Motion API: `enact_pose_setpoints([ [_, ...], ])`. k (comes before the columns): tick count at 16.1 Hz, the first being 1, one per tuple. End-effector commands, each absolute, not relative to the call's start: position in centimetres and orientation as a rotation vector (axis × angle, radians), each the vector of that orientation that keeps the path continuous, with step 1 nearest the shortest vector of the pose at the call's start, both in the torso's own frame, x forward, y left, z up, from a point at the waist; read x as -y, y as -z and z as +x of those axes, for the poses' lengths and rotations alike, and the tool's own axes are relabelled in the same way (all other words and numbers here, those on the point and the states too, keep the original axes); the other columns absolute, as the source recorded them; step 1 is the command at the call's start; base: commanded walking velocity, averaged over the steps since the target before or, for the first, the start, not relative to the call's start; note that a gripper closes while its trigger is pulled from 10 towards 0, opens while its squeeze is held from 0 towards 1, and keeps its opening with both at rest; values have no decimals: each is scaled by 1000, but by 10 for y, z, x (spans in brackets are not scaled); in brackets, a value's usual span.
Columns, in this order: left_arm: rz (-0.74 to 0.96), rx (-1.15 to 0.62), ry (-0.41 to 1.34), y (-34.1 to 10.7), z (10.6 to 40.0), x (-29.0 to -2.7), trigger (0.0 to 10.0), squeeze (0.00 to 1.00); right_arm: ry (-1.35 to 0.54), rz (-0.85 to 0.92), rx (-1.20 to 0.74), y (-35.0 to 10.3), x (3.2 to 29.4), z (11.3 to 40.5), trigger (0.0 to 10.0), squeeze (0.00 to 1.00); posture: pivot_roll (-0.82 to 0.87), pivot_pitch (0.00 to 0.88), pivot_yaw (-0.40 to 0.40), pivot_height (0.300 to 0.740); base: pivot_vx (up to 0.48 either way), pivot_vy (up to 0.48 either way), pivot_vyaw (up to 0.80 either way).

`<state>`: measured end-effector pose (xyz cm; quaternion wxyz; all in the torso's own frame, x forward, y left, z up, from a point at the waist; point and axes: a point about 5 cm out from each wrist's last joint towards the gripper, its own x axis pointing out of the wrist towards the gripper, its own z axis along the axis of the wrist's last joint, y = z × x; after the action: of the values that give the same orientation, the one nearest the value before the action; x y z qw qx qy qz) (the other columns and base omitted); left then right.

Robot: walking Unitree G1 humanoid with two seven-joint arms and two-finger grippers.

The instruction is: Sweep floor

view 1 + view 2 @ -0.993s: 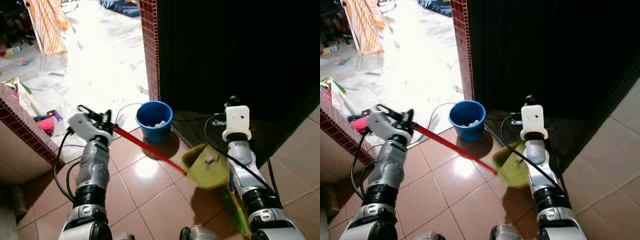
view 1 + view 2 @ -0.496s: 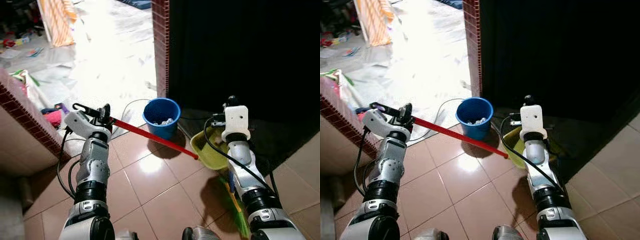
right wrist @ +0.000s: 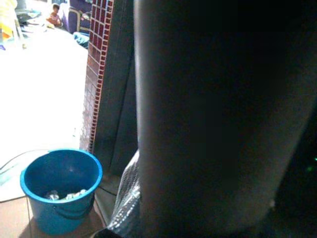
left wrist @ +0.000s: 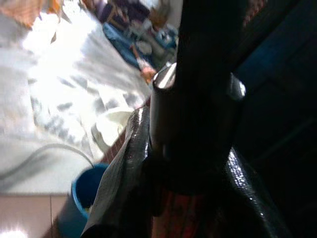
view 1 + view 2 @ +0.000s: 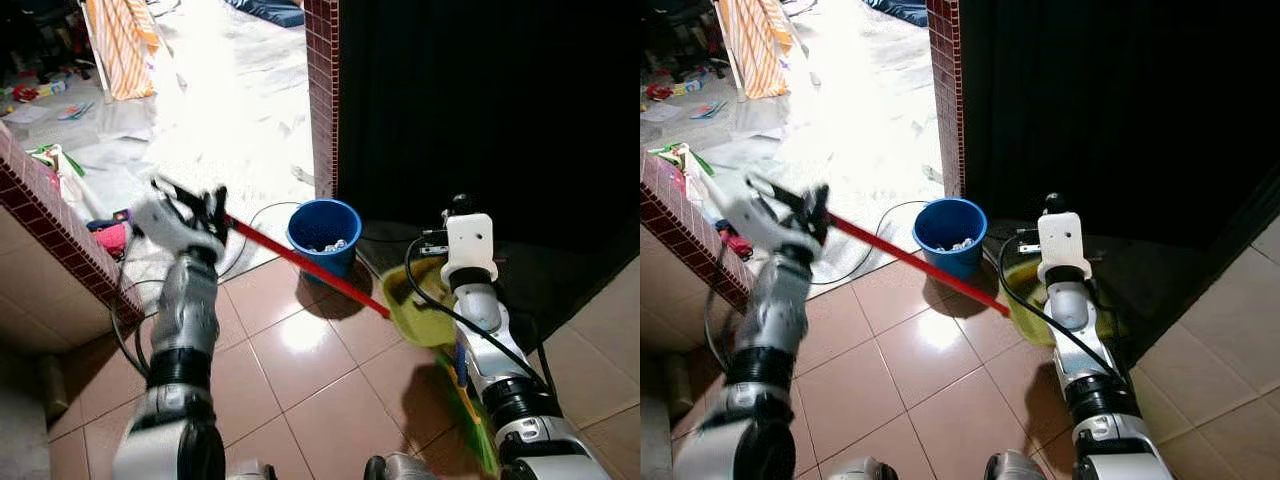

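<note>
My left gripper (image 5: 200, 212), blurred by motion, is shut on the upper end of a red handle (image 5: 300, 262). The handle slopes down to a yellow-green dustpan (image 5: 422, 305) above the tiles to the right of a blue bucket (image 5: 323, 235). Pale scraps lie in the bucket. My right gripper (image 5: 461, 206) stands above the dustpan, shut on a dark broom pole (image 3: 208, 114). The broom's green bristles (image 5: 466, 402) hang beside my right forearm. The left wrist view shows black fingers (image 4: 198, 89) round the red handle (image 4: 168, 225), with the bucket (image 4: 79, 198) below.
A red tiled pillar (image 5: 321, 90) edges a dark doorway (image 5: 480, 100) behind the bucket. A low tiled wall (image 5: 55, 235) runs along the left, with litter and a pink item (image 5: 108, 238) behind it. A thin cable (image 5: 255, 215) loops on the bright floor. Brown tiles (image 5: 300, 380) lie before me.
The dustpan has swung in mid-air beside the bucket. My left gripper has risen slightly and is blurred. The camera has shifted a little.
</note>
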<state>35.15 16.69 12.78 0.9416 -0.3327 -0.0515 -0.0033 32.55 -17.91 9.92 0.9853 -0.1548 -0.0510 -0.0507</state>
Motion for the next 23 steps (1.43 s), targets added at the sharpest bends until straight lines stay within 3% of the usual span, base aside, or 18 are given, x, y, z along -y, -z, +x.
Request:
enact_pose_setpoints([
  [1, -633, 269, -16, -168, 359, -180, 10000, 0, 73, -303, 131, -104, 171, 329, 10000, 0, -71, 0, 39, 740, 0, 0, 0],
  [6, -406, 338, -64, -193, 361, -197, 10000, 0, 57, -291, 126, -101, 167, 328, 10000, 0, -60, 0, 43, 740, 0, 0, 0],
  [11, -246, 337, 9, -189, 351, -182, 10000, 0, 42, -291, 122, -99, 164, 327, 10000, 0, -59, 0, 45, 740, 0, 0, 0],
  [15, -66, 346, -15, -186, 342, -186, 10000, 0, 27, -292, 118, -96, 161, 327, 10000, 0, -50, 0, 43, 740, 0, 0, 0],
  [23, 6, 135, -104, -107, 306, -195, 10000, 0, 24, -289, 129, -97, 163, 327, 10000, 0, -37, 0, 43, 740, 0, 0, 0],
])
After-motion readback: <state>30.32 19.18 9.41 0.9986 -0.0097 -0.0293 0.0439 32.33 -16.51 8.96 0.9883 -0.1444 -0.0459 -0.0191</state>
